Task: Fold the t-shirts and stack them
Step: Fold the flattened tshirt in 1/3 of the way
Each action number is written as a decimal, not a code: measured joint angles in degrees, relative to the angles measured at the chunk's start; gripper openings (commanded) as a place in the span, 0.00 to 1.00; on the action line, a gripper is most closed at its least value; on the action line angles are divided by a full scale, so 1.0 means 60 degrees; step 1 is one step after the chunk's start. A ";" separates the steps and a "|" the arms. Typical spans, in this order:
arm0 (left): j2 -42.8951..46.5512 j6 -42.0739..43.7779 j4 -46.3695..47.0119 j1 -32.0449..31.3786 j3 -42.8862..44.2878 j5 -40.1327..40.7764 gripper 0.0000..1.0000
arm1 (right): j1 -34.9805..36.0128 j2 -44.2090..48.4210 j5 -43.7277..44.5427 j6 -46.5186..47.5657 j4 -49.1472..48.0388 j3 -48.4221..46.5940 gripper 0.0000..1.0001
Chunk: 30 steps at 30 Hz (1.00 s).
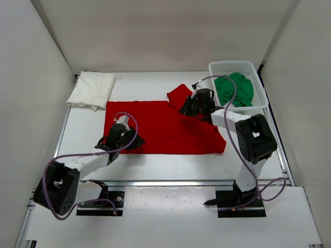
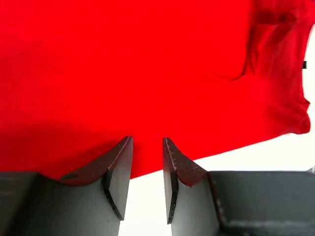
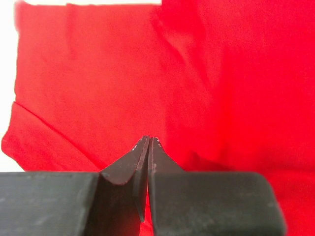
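The red t-shirt (image 1: 165, 129) lies spread flat in the middle of the table. My left gripper (image 1: 133, 143) is open at the shirt's near edge, and the left wrist view shows its fingertips (image 2: 147, 140) just over that edge of the red cloth (image 2: 147, 73). My right gripper (image 1: 186, 110) is at the shirt's far edge beside a sleeve (image 1: 179, 93). In the right wrist view its jaws (image 3: 149, 138) are pressed together, with red cloth (image 3: 98, 73) in the slit. The white t-shirt (image 1: 93, 89) lies folded at the far left. The green t-shirt (image 1: 235, 89) is bunched in the basket.
A white mesh basket (image 1: 232, 66) stands at the far right of the table. White walls enclose the table on the left, back and right. Bare table (image 1: 170, 165) runs between the shirt and the arm bases.
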State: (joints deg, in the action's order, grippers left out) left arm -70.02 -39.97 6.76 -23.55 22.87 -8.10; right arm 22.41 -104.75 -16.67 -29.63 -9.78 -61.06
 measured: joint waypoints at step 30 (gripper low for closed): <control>0.0943 -0.0117 -0.1967 0.1687 -0.0576 -0.1614 0.47 | 0.0277 0.5861 0.0732 0.0244 0.2065 0.5996 0.16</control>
State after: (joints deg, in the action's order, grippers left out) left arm -64.36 -40.66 -5.04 -13.43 19.42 -17.78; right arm 24.08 -69.58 -12.27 -28.16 2.61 -25.08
